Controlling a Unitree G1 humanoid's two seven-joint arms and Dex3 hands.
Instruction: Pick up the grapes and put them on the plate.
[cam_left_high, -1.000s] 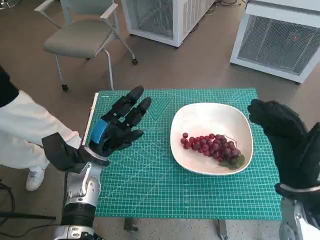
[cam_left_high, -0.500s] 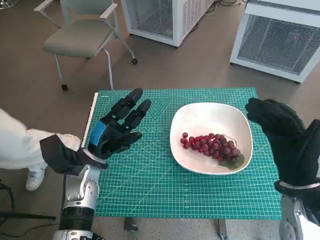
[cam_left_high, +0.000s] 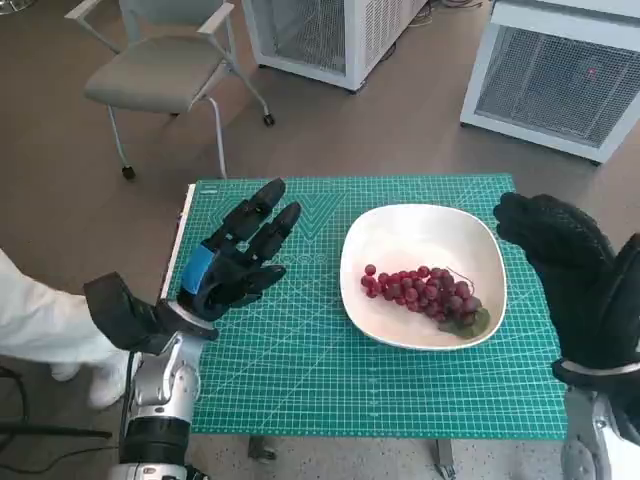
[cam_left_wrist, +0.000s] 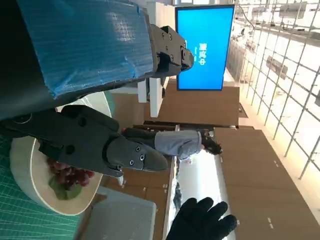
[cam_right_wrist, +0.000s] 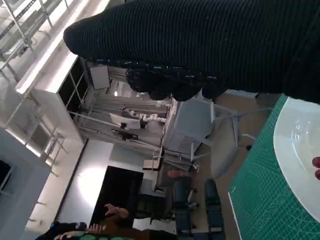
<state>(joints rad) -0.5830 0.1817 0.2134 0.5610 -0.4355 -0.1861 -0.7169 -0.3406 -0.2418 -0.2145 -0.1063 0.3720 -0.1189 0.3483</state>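
A bunch of red grapes (cam_left_high: 425, 291) with a green leaf lies in the white plate (cam_left_high: 420, 228) on the right half of the green mat. My left hand (cam_left_high: 240, 250) hovers over the mat's left half with its fingers spread and nothing in it. Beyond the plate's right rim my gloved right hand (cam_left_high: 560, 255) is raised, fingers close together and empty. The left wrist view shows the plate (cam_left_wrist: 30, 175) with the grapes (cam_left_wrist: 67, 175) past my black fingers (cam_left_wrist: 100, 145), and the gloved hand (cam_left_wrist: 202, 220) farther off. A strip of the plate (cam_right_wrist: 300, 145) shows in the right wrist view.
The green cutting mat (cam_left_high: 300, 370) covers the small table. A grey chair (cam_left_high: 165, 70) stands behind the table on the left, and white cabinets (cam_left_high: 560, 75) at the back. A person's pale leg (cam_left_high: 40, 330) and shoe are at the left edge.
The person's pale leg at the left has drawn back toward the picture's edge. Both my hands have stayed almost where they were, and the grapes have not moved.
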